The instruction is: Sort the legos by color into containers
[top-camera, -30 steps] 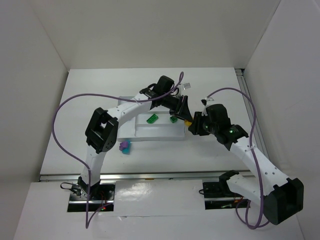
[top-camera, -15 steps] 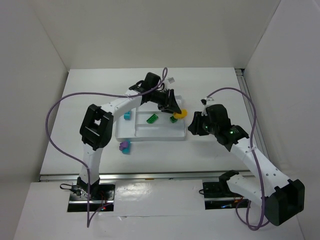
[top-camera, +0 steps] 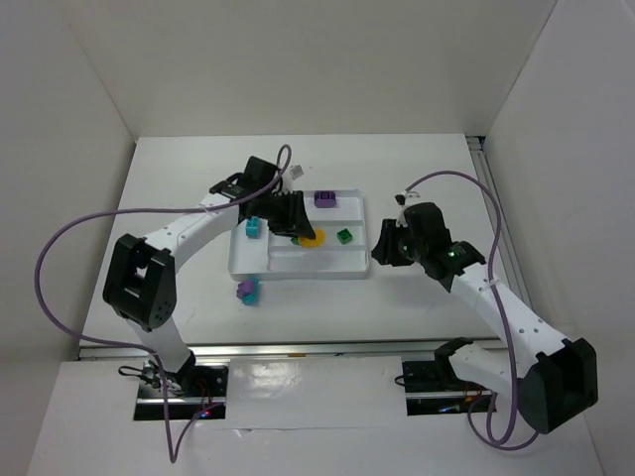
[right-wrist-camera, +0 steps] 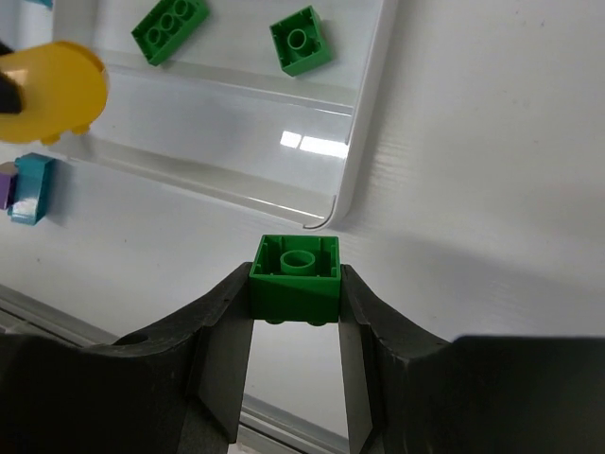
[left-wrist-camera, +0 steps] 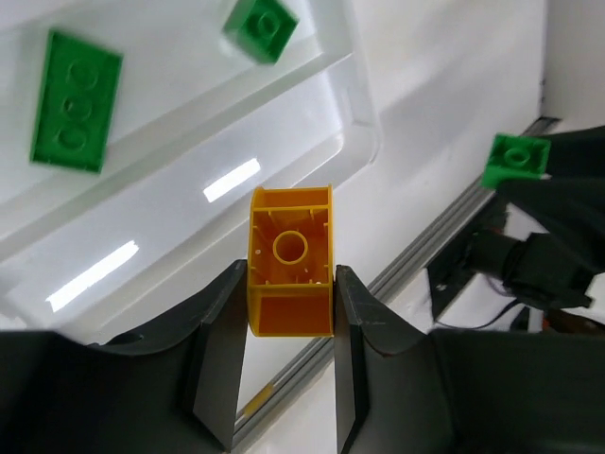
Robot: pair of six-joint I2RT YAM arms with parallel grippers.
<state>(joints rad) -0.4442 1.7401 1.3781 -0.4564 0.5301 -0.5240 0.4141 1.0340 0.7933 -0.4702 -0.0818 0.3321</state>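
Pinching an orange-yellow brick (left-wrist-camera: pixel 291 274) by two opposite walls, the left gripper (left-wrist-camera: pixel 291 286) has its jaws pressed flat against the brick's sides. The hollow face, with a round tube in it, is turned toward the wrist camera. Below and beyond these jaws lies the white tray (left-wrist-camera: pixel 362 128), its rounded corner just past the brick's upper right. A long green plate (left-wrist-camera: pixel 76 101) lies in the tray far off to the upper left of the jaws. A small green square (left-wrist-camera: pixel 262 26) sits straight ahead of them, farther in.

The right gripper (right-wrist-camera: pixel 295 284) clamps a green brick (right-wrist-camera: pixel 295 274) between its jaws the same way, wall to wall. Under these jaws is bare table (right-wrist-camera: pixel 473 236). The tray's corner curves just ahead of the tips, apart from the brick.

From above, the left jaws hang over the tray's middle. A teal brick (top-camera: pixel 254 228) sits in the tray just to their left, and a purple brick (top-camera: pixel 324 198) sits in a strip beyond them. A purple and teal pair (top-camera: pixel 246 291) rests on the table outside the tray's near wall, well behind the left jaws.
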